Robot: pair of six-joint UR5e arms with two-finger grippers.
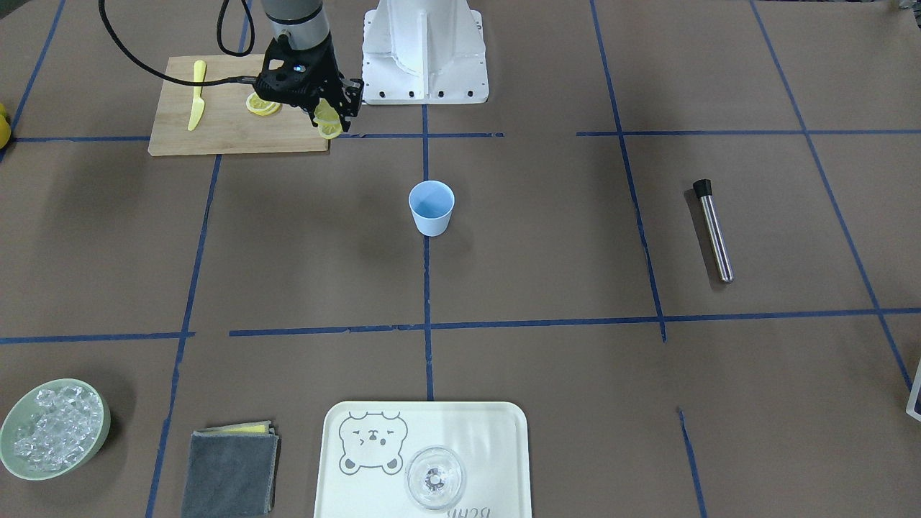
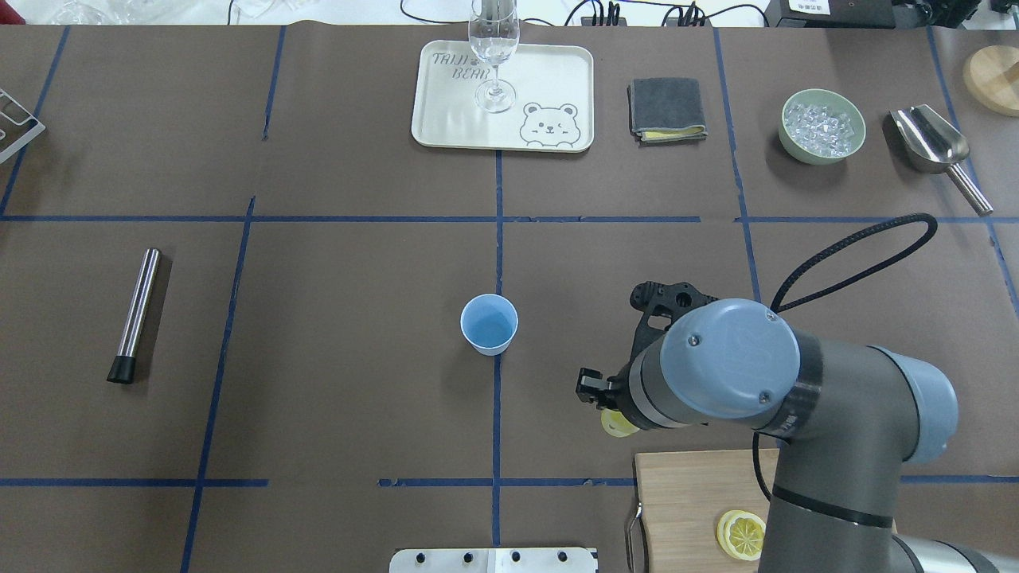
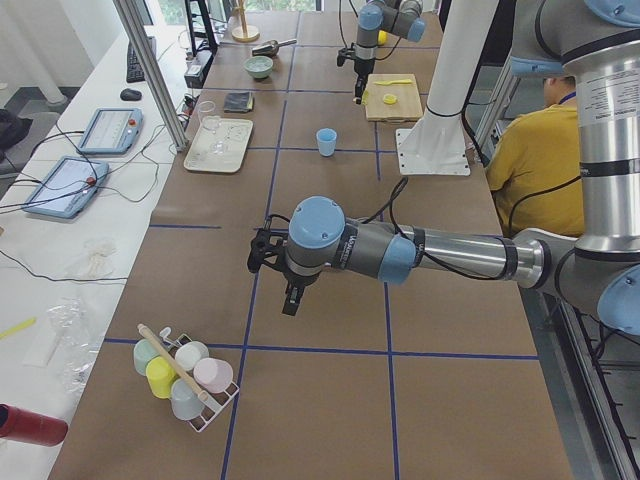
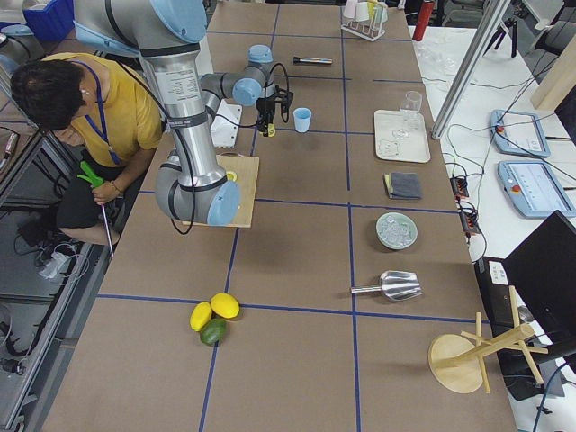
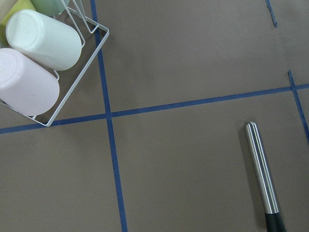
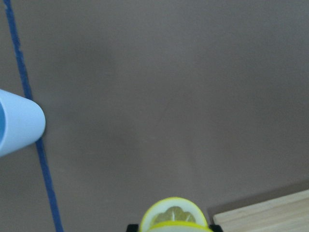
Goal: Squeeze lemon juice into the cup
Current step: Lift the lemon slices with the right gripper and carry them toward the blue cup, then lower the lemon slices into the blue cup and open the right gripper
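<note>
My right gripper [image 1: 332, 119] is part open around a thin yellow lemon slice [image 1: 329, 121] and holds it above the table, just off the corner of the wooden cutting board [image 1: 216, 133]. The slice shows under the wrist in the overhead view [image 2: 617, 423] and at the bottom of the right wrist view [image 6: 174, 215]. The pale blue cup [image 1: 432, 207] stands upright at the table's middle [image 2: 489, 323], apart from the gripper; its side shows in the right wrist view [image 6: 17, 123]. My left gripper [image 3: 291, 300] shows only in the exterior left view, near the cup rack; it is open.
A second lemon slice [image 1: 263, 105] and a yellow plastic knife [image 1: 196, 93] lie on the board. A steel muddler [image 1: 714, 230] lies on my left side. A tray [image 2: 446, 119] with a clear glass [image 2: 494, 48], a grey cloth [image 2: 665, 108] and a bowl of ice [image 2: 822, 126] stand at the far edge.
</note>
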